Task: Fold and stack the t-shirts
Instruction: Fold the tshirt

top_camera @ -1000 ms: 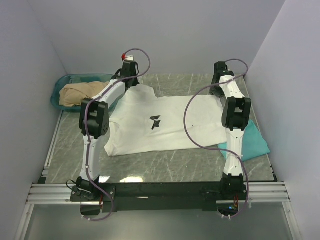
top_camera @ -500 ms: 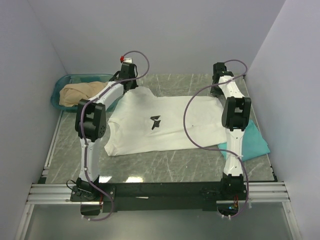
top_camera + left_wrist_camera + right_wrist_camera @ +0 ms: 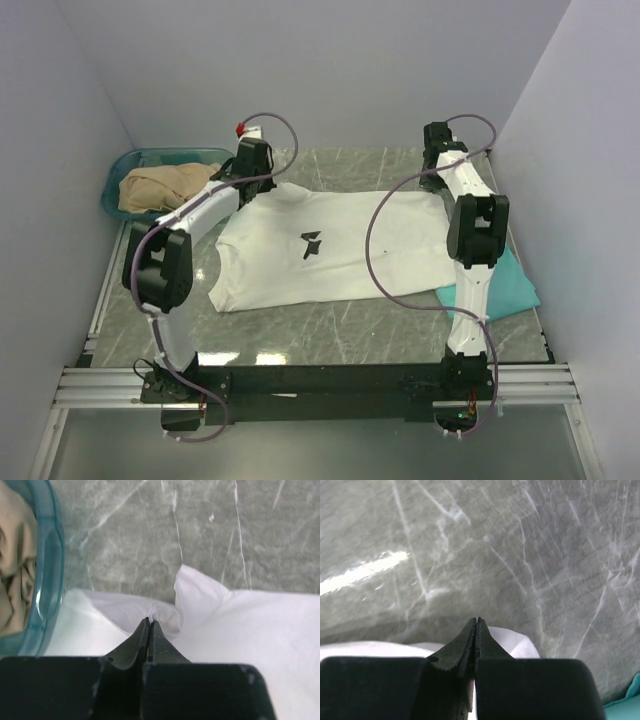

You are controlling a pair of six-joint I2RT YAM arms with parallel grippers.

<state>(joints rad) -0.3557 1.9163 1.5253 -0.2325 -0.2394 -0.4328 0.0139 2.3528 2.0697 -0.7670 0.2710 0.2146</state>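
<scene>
The white t-shirt [image 3: 340, 250] lies spread flat mid-table with its small black print [image 3: 311, 243] facing up. My left gripper [image 3: 262, 186] is at its far left edge, and in the left wrist view the left gripper [image 3: 150, 621] is shut on a small raised fold of the white t-shirt [image 3: 250, 630]. My right gripper [image 3: 441, 188] is at the far right corner. In the right wrist view the right gripper [image 3: 476, 620] is shut on the corner of the white t-shirt [image 3: 522, 646]. The teal-green t-shirt [image 3: 512, 285] lies at the right, partly under the right arm.
A teal plastic basket [image 3: 123, 165] holding beige cloth [image 3: 165, 185] stands at the far left, close beside the left gripper; its rim [image 3: 50, 570] shows in the left wrist view. Grey walls enclose the table on three sides. An aluminium rail [image 3: 320, 385] runs along the near edge.
The right gripper has shut on the white t-shirt's far right corner. The left arm's elbow has swung left and toward the near edge, and the shirt's far left peak is still held up.
</scene>
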